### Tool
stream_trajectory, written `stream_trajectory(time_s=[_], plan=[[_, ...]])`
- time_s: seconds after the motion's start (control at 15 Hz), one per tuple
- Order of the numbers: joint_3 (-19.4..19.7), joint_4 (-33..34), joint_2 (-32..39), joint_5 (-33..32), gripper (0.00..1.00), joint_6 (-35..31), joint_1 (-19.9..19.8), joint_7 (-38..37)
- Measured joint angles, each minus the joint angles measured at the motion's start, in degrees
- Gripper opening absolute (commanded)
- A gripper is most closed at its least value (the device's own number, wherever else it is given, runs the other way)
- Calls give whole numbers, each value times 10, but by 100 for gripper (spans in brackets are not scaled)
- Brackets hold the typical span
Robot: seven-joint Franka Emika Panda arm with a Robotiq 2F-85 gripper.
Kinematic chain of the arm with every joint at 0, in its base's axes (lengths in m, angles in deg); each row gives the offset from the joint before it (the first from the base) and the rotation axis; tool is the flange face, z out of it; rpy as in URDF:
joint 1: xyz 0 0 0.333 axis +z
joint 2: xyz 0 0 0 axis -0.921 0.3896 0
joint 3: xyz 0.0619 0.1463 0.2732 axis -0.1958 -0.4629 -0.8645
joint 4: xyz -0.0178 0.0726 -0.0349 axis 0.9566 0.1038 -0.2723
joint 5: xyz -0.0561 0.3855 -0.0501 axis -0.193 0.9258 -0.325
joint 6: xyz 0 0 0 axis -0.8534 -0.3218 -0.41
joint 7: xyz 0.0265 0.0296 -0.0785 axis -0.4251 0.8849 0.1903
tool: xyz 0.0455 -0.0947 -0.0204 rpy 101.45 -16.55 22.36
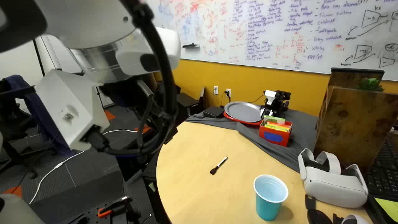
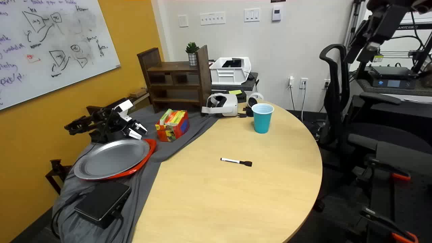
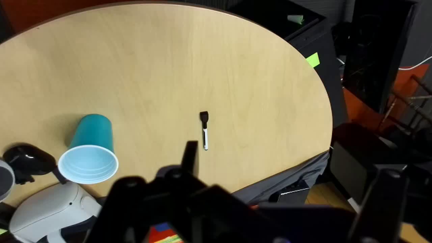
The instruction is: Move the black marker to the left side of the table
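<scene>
1. Robotiq gripper (image 2: pixel 356 57): released, fingers (image 3: pixel 191 157) spread wide apart in the wrist view, wood and cloth showing through the gap.
2. Pose: in an exterior view it hangs in the upper right corner, fingertips slanting downward, well apart from the marker. White Panda arm (image 1: pixel 90 18) fills the upper left of an exterior view, close to the lens, black cable (image 1: pixel 168 77) looping below.
3. Black-capped marker (image 3: pixel 204 130): lies flat on the round table (image 2: pixel 216 202), beyond the fingertips in the wrist view. Slim white barrel with dark print; black cap flares to a broad end.
4. Lie: cap end toward the uncovered curved rim, white end toward the cloth.
5. Room: pale wood on all sides of the marker; longest stretch runs away from the cup, down to the bottom of an exterior view.
6. Turquoise cup (image 1: pixel 270 199): upright on the wood, well apart from the marker. White VR headset (image 1: pixel 335 188) near it.
7. Edges: grey cloth (image 2: pixel 140 182) bounds the wood on the yellow wall's (image 2: pixel 138 33) side, bearing a red box (image 2: pixel 168 135) and round grey tray (image 2: pixel 113 160). Opposite, the rim sweeps round, wood right up to it.
</scene>
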Motion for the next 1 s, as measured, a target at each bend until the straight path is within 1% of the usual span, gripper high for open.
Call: stream_trajectory(time_s=[0.67,1.0], plan=[[-1,0,0,1,100,-3,0,0],[-21,-1,12,1,100,-48,1,0]])
